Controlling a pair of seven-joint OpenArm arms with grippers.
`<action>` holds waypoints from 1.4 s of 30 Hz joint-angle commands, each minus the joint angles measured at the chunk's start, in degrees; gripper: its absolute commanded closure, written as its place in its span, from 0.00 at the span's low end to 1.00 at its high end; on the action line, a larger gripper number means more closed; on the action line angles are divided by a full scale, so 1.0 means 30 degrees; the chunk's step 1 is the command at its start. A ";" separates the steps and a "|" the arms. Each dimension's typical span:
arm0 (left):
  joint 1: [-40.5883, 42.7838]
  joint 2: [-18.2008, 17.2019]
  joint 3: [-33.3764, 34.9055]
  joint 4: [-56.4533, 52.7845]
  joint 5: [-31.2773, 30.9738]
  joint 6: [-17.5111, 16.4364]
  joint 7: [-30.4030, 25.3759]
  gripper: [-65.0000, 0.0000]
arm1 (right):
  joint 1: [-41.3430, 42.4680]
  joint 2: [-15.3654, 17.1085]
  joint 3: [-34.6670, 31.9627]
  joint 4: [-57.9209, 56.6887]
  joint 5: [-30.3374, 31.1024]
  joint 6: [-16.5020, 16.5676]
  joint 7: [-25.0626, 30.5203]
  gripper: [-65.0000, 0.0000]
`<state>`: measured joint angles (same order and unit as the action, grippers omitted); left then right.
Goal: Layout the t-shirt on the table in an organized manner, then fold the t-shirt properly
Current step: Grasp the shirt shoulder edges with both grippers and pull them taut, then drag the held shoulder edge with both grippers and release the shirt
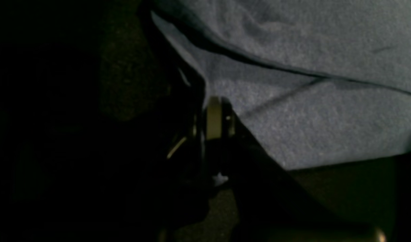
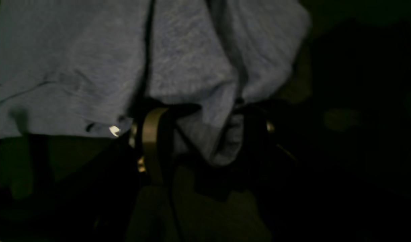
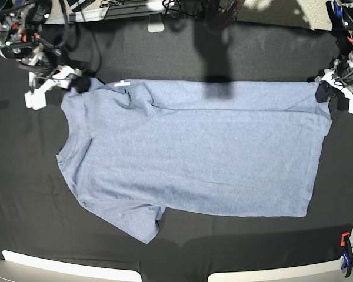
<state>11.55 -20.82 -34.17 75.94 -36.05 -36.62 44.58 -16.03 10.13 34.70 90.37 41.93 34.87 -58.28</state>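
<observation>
the left gripper (image 3: 328, 89) is pinching shut on the far hem corner of the t-shirt (image 3: 194, 158), while the right gripper (image 3: 76, 83) is standing wide with a fold of the shoulder cloth bunching between its fingers (image 2: 155, 144), not yet clamping it. outward from both, the shirt is lying blank side up and fairly flat across the middle of the table (image 3: 182, 47), one sleeve reaching toward the near edge. this is looking like the laying-out step nearing its end. next, the right jaws are probably needing to close so both arms can tension the far edge before folding.
</observation>
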 commanded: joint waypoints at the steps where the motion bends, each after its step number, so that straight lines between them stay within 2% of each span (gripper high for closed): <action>1: -0.0080 -0.0372 -0.0066 0.0211 -0.0226 -0.0102 -0.0291 1.00 | 0.0051 0.0036 -0.0117 0.0240 -0.0321 -0.0160 0.0051 0.56; 3: -0.0080 -0.0372 -0.0066 0.0211 -0.0226 -0.0102 -0.0291 1.00 | 0.0044 -0.0160 -0.0197 0.0240 -0.0874 -0.0291 0.0583 0.71; 6: -0.0029 -0.0372 -0.0066 0.0211 -0.0226 -0.0102 -0.0291 1.00 | 0.0044 -0.0248 0.0058 0.0248 -0.1370 -0.0277 0.0852 1.00; 8: 0.0015 -0.0386 -0.0066 0.0219 -0.0233 -0.0102 -0.0284 1.00 | 0.0029 -0.0248 0.0590 0.0262 -0.1443 -0.0189 0.0794 1.00; 10: 0.0015 -0.0481 -0.0066 0.0219 -0.0335 -0.0109 0.0051 1.00 | -0.0044 -0.0248 0.1501 0.0328 -0.1421 0.0459 0.0386 1.00; 12: 0.0015 -0.0772 -0.0066 0.0219 -0.1078 -0.0109 0.1049 1.00 | -0.0270 -0.0124 0.2594 0.0415 -0.1166 0.0903 -0.0270 1.00; 15: 0.0015 -0.1443 -0.0080 0.0219 -0.2244 -0.0109 0.2951 1.00 | -0.1268 0.0474 0.3723 0.0430 0.0415 0.1056 -0.0874 1.00; 18: 0.0022 -0.2011 -0.0102 0.0219 -0.2914 -0.0102 0.4080 1.00 | -0.2397 0.0998 0.4328 0.0430 0.1086 0.1260 -0.1100 1.00; 21: 0.0277 -0.2346 -0.0102 0.0284 -0.3694 -0.0109 0.5115 1.00 | -0.3308 0.1056 0.4896 0.0576 0.1246 0.1253 -0.1173 1.00; 31: 0.4233 -0.2601 -0.0117 0.3978 -0.4014 -0.0095 0.4626 1.00 | -0.5348 0.1064 0.6113 0.1887 0.1668 0.1268 -0.1319 1.00; 37: 0.4561 -0.2601 -0.0117 0.4830 -0.4007 -0.0080 0.4641 1.00 | -0.5719 0.1078 0.6105 0.2004 0.1705 0.1297 -0.1872 1.00; 40: 0.4561 -0.2601 -0.0117 0.4830 -0.4000 -0.0095 0.4707 1.00 | -0.5778 0.1348 0.6113 0.2004 0.2229 0.1709 -0.2237 0.99; 42: 0.4561 -0.2601 -0.0117 0.4830 -0.3993 -0.0095 0.4714 0.78 | -0.5778 0.1698 0.6113 0.2004 0.2914 0.1709 -0.2259 0.84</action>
<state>25.21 -27.35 -33.93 89.52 -47.40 -36.80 59.22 -33.06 14.06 52.29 95.39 49.78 39.68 -65.89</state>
